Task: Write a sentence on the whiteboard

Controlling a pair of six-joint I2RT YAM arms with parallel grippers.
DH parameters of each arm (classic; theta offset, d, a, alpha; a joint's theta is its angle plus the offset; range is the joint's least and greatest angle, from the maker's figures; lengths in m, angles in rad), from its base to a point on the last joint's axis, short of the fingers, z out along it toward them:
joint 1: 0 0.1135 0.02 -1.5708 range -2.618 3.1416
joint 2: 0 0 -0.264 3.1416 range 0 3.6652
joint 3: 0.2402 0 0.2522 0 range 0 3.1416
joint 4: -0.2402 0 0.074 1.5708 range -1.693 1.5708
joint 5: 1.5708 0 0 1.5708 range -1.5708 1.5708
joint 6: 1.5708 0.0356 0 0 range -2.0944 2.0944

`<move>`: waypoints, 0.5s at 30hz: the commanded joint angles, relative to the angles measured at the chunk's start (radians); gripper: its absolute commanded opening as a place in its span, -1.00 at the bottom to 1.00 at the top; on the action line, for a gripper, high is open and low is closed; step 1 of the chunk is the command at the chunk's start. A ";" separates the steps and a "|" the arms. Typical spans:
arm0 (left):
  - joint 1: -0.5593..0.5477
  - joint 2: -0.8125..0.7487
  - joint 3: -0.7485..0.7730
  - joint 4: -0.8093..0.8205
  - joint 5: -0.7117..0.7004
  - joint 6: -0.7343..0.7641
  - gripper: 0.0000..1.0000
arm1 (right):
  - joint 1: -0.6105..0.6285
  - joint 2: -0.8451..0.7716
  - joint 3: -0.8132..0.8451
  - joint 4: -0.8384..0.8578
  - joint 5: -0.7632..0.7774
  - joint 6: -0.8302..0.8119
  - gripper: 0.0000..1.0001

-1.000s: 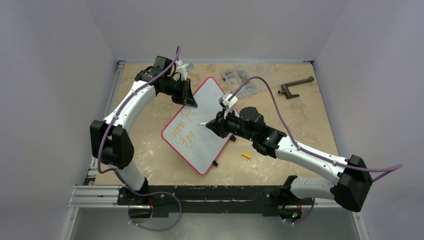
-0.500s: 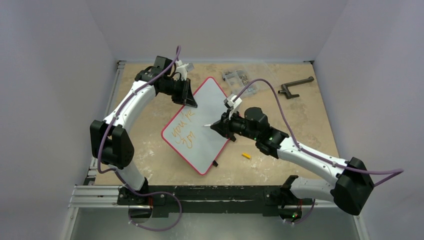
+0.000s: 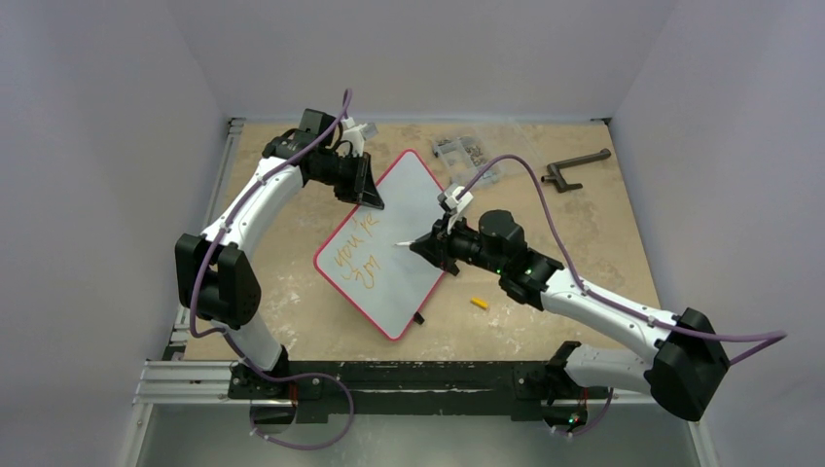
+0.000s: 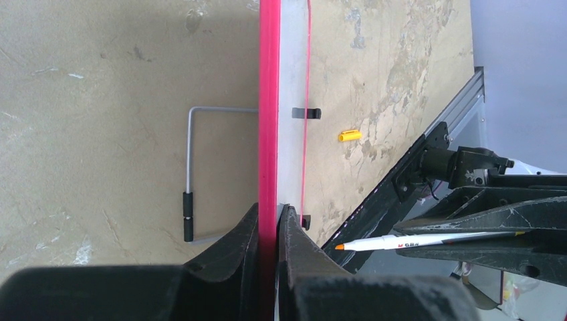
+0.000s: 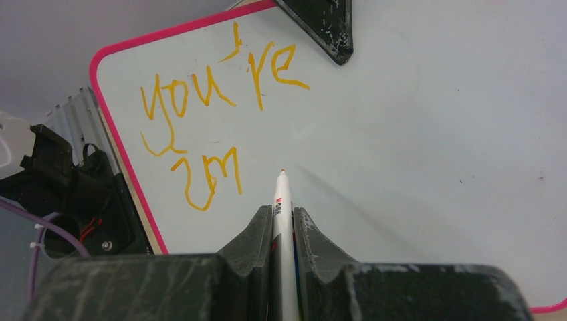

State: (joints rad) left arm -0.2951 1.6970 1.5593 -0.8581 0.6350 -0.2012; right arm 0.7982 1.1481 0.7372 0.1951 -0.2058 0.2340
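right gripper (image 5: 282, 214), clamping marker (image 5: 282, 190), edged right | left gripper (image 4: 269, 212) pinches whiteboard (image 4: 289, 67) | box (image 3: 457, 149): hardware

Red-rimmed whiteboard (image 3: 413, 195), turned cornerwise mid-frame in the top view, orange-yellow sentence (image 3: 356, 255) at its lower left, "you're" above a short second line

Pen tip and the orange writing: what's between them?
Only bare whiteboard separates the pen from the sentence, seen in the right wrist view.
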 commanded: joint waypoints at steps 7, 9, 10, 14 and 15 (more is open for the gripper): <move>0.002 -0.030 -0.006 -0.022 -0.181 0.046 -1.00 | -0.004 -0.008 -0.008 0.063 -0.056 -0.025 -1.00; 0.002 -0.029 -0.005 -0.024 -0.184 0.046 -1.00 | -0.003 0.000 -0.008 0.059 -0.064 -0.035 -1.00; 0.002 -0.030 -0.003 -0.025 -0.185 0.046 -1.00 | -0.004 0.002 -0.006 0.058 -0.067 -0.040 -1.00; 0.002 -0.028 -0.001 -0.028 -0.186 0.046 -1.00 | -0.004 0.010 -0.004 0.071 -0.102 -0.047 -1.00; 0.002 -0.027 -0.002 -0.028 -0.186 0.046 -1.00 | -0.004 0.012 -0.002 0.076 -0.114 -0.048 -1.00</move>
State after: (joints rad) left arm -0.2970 1.6936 1.5593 -0.8612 0.6270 -0.2016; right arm 0.7979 1.1584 0.7303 0.2111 -0.2623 0.2123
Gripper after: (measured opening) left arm 0.076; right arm 0.090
